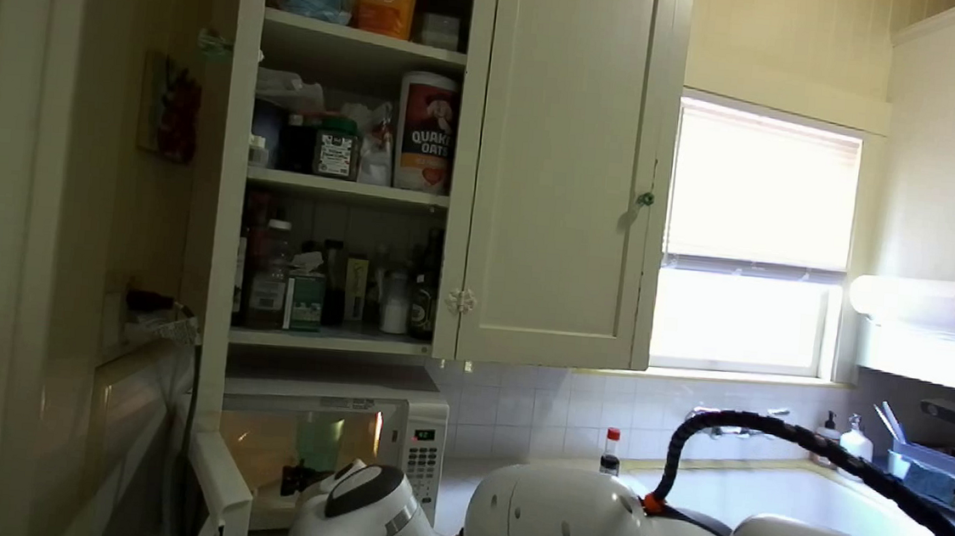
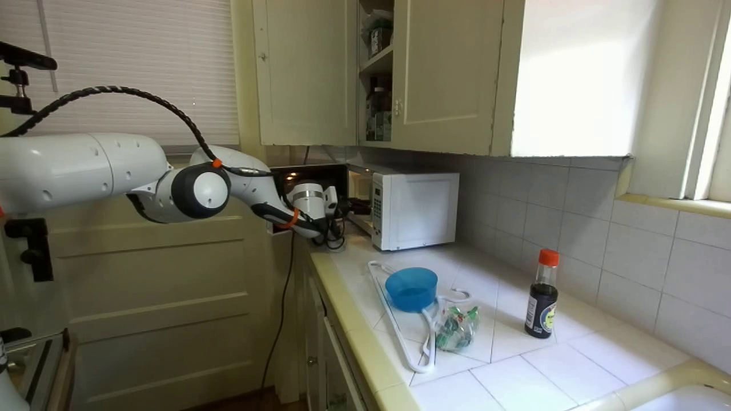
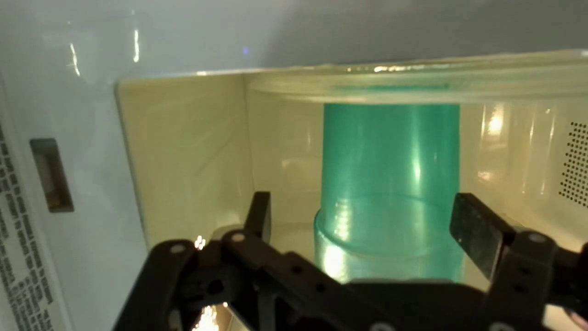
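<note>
Wrist view, looks upside down: green cup point(image 3: 390, 156) is inside the microwave point(image 3: 197, 41), standing on the glass plate point(image 3: 285, 89) as far as I can tell. Main risk is an uneven pinch: the cup is closer to the frame-right finger point(image 3: 477, 234), so that side would likely hit first and could shove or tip it. Cup wall looks smooth, so slip is plausible too if the grip lands badly. Can't see contents; a tilt would spill any. Room inside looks tight, so sideways drift could knock the fingers on the opening. Pincer point(image 3: 361, 214) is spread wide, one finger each side of the cup: clear gap at frame left, contact at frame right can't be told, nothing gripped. In an exterior view the arm point(image 1: 548, 512) hides part of the microwave; cup shows as a green patch left of the keypad point(image 1: 422, 472). In an exterior view the wrist point(image 2: 308, 197) sits near the open microwave door point(image 2: 338, 176); a swing could clip it, can't tell if they touch. Blue bowl point(image 2: 411, 291) and sauce bottle point(image 2: 541, 305) are on the table point(image 2: 514, 382), well apart from the pincer.
</note>
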Robot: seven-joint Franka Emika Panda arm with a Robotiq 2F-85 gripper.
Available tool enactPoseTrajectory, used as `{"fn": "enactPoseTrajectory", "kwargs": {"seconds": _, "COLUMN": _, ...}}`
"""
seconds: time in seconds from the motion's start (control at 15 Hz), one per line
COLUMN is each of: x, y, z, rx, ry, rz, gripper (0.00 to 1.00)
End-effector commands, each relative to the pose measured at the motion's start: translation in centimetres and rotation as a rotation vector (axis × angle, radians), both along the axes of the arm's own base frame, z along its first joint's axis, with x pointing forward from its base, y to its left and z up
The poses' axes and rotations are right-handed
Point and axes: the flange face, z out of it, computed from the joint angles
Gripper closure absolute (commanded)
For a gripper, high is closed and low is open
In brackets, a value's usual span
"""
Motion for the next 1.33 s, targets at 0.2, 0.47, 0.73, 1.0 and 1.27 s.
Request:
{"fn": "enactPoseTrajectory", "kwargs": {"seconds": 0.2, "x": 0.4, "y": -1.2, "z": 2.8, "rx": -0.112, "ry": 0.195, "rz": 0.121, "gripper": 0.00}}
{"fn": "enactPoseTrajectory", "kwargs": {"seconds": 0.47, "x": 0.3, "y": -1.0, "z": 3.3, "rx": -0.121, "ry": 0.269, "rz": 0.172, "gripper": 0.00}}
{"fn": "enactPoseTrajectory", "kwargs": {"seconds": 0.73, "x": 0.8, "y": -2.1, "z": 3.8, "rx": -0.106, "ry": 0.314, "rz": 0.182, "gripper": 0.00}}
{"fn": "enactPoseTrajectory", "kwargs": {"seconds": 1.0, "x": 1.7, "y": -4.4, "z": 4.5, "rx": -0.064, "ry": 0.341, "rz": 0.170, "gripper": 0.00}}
{"fn": "enactPoseTrajectory", "kwargs": {"seconds": 1.27, "x": 1.7, "y": -4.1, "z": 5.1, "rx": -0.071, "ry": 0.394, "rz": 0.201, "gripper": 0.25}}
